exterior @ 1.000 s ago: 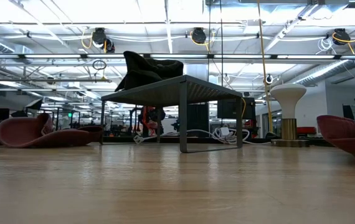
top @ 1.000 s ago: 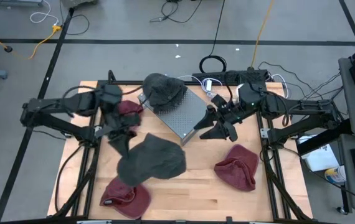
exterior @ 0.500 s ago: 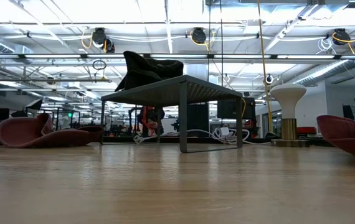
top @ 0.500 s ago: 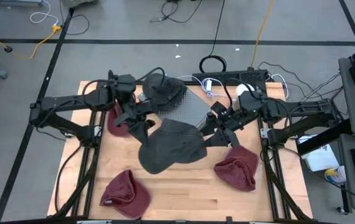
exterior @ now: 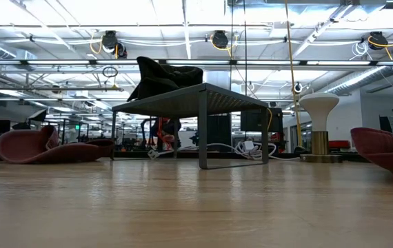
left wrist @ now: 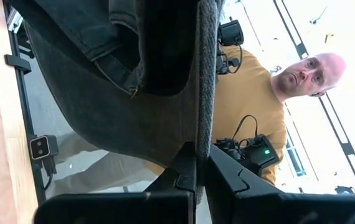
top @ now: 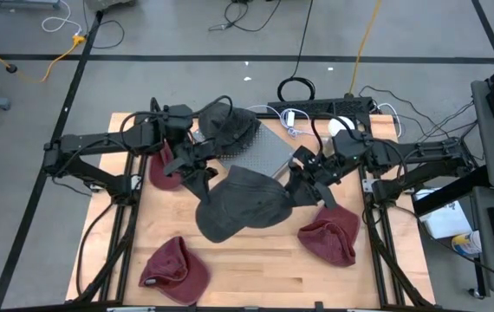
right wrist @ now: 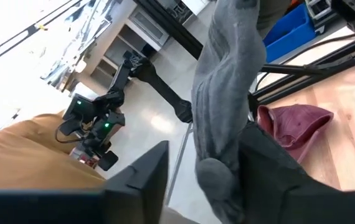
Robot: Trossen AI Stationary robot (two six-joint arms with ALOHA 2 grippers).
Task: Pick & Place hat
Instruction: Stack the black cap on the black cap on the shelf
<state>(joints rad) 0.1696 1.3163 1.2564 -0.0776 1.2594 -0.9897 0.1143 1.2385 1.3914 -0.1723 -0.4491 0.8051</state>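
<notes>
A dark grey hat [top: 243,204] hangs spread between my two grippers, above the middle of the wooden table [top: 264,264]. My left gripper [top: 202,165] is shut on its left rim. At its right rim my right gripper [top: 302,186] stands open, with the hat's edge [right wrist: 224,106] between its two fingers; I cannot tell whether a finger touches the cloth. The low view does not show this hat. A second dark hat [top: 225,126] lies on top of the metal stand [top: 264,160] at the back. My left gripper pinches the grey hat's rim [left wrist: 197,146] between its two fingers [left wrist: 184,177]. The fingers come at it level from the table's left side. The hat spreads away from the fingers toward the table's right, lifted clear of the table.
Three red hats lie on the table: near left [top: 175,270], near right [top: 329,232] and at the left under my left arm [top: 162,169]. Cables and a power strip [top: 334,108] run along the far edge. A person in an orange shirt [left wrist: 252,93] stands at the table's near side.
My left gripper has carried the grey hat toward the table's right and far side, staying shut on its rim. The hat has left the near left of the table and now hangs over the middle. My right gripper has shifted slightly toward the hat's right rim.
</notes>
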